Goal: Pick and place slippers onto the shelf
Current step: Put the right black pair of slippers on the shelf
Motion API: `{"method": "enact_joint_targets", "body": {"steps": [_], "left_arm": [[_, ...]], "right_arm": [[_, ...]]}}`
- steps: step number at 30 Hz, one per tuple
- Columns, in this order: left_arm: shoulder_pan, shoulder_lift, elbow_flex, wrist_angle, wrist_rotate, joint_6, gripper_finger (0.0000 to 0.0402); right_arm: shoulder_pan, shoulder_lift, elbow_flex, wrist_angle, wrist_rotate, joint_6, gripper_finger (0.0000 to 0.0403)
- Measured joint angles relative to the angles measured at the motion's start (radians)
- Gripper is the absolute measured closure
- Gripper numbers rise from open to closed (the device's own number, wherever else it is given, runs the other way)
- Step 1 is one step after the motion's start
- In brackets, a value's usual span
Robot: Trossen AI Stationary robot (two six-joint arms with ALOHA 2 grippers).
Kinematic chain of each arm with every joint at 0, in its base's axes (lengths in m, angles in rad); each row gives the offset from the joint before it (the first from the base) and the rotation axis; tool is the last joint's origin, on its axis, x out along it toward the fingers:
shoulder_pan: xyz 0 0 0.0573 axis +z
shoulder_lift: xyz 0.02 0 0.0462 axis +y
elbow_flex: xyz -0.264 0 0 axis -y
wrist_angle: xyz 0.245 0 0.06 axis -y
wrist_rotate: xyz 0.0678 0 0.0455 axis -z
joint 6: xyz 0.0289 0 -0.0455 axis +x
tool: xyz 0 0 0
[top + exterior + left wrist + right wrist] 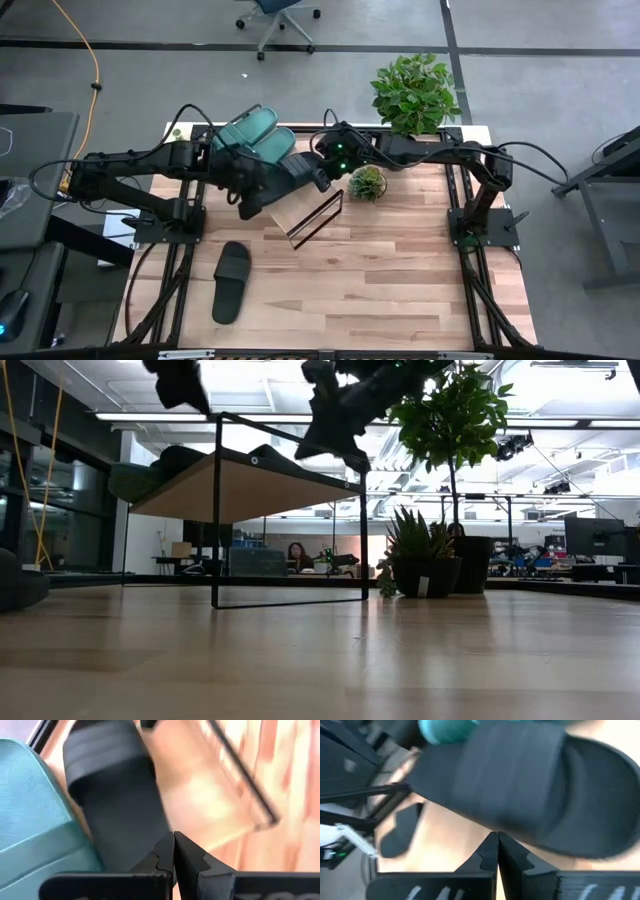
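Teal-green on two slippers (252, 134) at the shelf's upper end, faintly ribbed in texture up close (30, 815). Matte black on the third slipper (275, 182) beside them, and on the fourth slipper (232, 281) lying on the tabletop. Pale wood on the shelf (250, 488) board — thin black wire for its frame. Warm honey-toned planks in butcher-block strips across the tabletop (400, 270), light and darker staves alternating. Dark, near-black on both arms and on the left gripper (173, 851) and right gripper (497, 851). Bright green leaves on the large plant (415, 92); spiky green on the small succulent (367, 182) — dark pot beneath. Grey on the floor (560, 70), crossed by dark lines.
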Motion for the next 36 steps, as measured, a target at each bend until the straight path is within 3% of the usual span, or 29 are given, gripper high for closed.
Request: {"method": "enact_joint_targets", "body": {"steps": [5,11,16,21,29,36], "left_arm": [[0.003,0.000,0.000,0.015,0.035,-0.099,0.0401],[0.023,0.010,-0.015,0.025,0.064,-0.203,0.0401],[0.022,0.028,-0.053,0.154,0.072,-0.356,0.0398],[0.022,0.029,-0.100,0.249,0.093,-0.554,0.0354],[0.020,0.029,-0.101,0.321,-0.055,-0.878,0.0258],[0.021,0.038,-0.100,0.407,-0.164,-1.019,0.0242]], "right_arm": [[0.005,-0.036,0.000,-0.002,-0.026,-0.004,0.0401],[0.023,-0.171,0.000,-0.076,0.126,-0.090,0.0402],[0.050,-0.279,0.000,-0.104,0.151,-0.115,0.0402],[0.073,-0.362,0.000,-0.194,0.179,-0.150,0.0402],[0.110,-0.474,0.000,-0.354,0.253,-0.206,0.0402],[0.110,-0.510,0.000,-0.371,0.240,-0.257,0.0402]]}}
